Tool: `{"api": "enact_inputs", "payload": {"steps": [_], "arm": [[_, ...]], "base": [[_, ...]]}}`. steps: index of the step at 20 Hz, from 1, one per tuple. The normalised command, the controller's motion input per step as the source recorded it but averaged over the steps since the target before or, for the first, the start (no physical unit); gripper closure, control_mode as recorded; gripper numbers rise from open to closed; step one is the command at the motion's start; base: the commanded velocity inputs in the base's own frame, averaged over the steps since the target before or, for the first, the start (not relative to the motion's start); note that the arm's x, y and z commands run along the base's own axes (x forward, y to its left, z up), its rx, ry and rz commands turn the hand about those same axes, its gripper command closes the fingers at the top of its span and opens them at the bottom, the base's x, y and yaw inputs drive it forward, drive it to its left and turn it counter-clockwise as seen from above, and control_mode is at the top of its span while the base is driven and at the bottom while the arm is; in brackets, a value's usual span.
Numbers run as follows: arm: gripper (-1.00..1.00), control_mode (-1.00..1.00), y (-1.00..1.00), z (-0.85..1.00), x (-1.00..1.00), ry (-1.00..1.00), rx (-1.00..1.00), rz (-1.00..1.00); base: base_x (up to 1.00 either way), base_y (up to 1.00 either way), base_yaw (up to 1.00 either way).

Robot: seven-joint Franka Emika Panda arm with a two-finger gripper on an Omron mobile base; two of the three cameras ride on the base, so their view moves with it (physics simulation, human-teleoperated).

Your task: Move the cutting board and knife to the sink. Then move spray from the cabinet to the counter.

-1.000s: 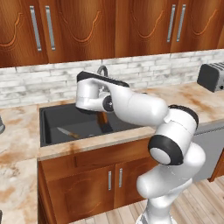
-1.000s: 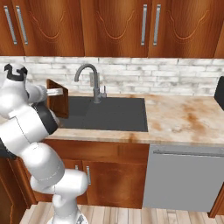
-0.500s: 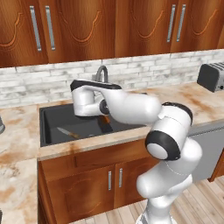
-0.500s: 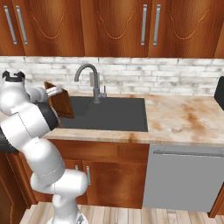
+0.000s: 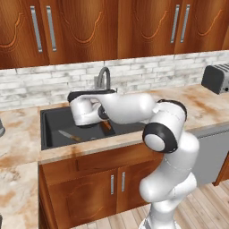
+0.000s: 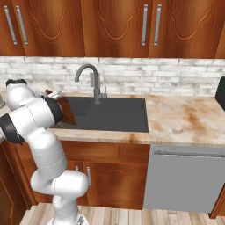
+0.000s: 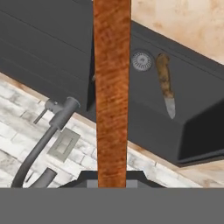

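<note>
My gripper (image 7: 111, 180) is shut on the cutting board (image 7: 111, 87), a dark brown board held on edge and low over the sink (image 5: 49, 129). The board also shows beside my hand in the right base view (image 6: 66, 110) and as a small brown piece under the arm (image 5: 106, 126). The knife (image 5: 69, 135) lies on the basin floor at the left, and the hand view has the knife (image 7: 165, 85) next to the round drain (image 7: 141, 60). The upper cabinet (image 5: 112, 27) has its doors closed. The spray is out of view. Beige counter (image 6: 189, 118) runs right of the sink (image 6: 114, 114).
The gooseneck faucet (image 5: 103, 78) stands behind the basin, close to my forearm; it is also in the right base view (image 6: 90, 74). A dark toaster (image 5: 217, 78) sits far right on the counter. A grey dishwasher front (image 6: 184, 180) is under the counter at the right.
My hand has come down and slightly left, lowering the cutting board from above the rim into the sink. The knife has stayed put.
</note>
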Motion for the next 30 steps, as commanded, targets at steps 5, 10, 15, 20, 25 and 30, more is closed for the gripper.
{"api": "enact_inputs", "payload": {"steps": [5, 10, 15, 20, 25, 30], "arm": [[1.00, -1.00, 0.08, -0.34, 0.36, 0.00, 0.01, 0.00], [1.00, -1.00, 0.13, -0.13, 0.64, 0.05, 0.04, 0.00], [1.00, -1.00, 0.20, -0.28, 0.71, 0.12, 0.05, 0.00], [1.00, -1.00, 0.24, -0.21, 0.67, 0.12, 0.04, 0.00], [1.00, -1.00, 0.37, 0.00, 0.67, 0.11, 0.00, -0.03], [1.00, -1.00, 0.44, 0.00, 0.60, 0.11, 0.00, -0.05]], "base": [[0.00, 0.00, 0.00], [0.00, 0.00, 0.00], [0.00, 0.00, 0.00], [0.00, 0.00, 0.00], [0.00, 0.00, 0.00], [0.00, 0.00, 0.00]]}}
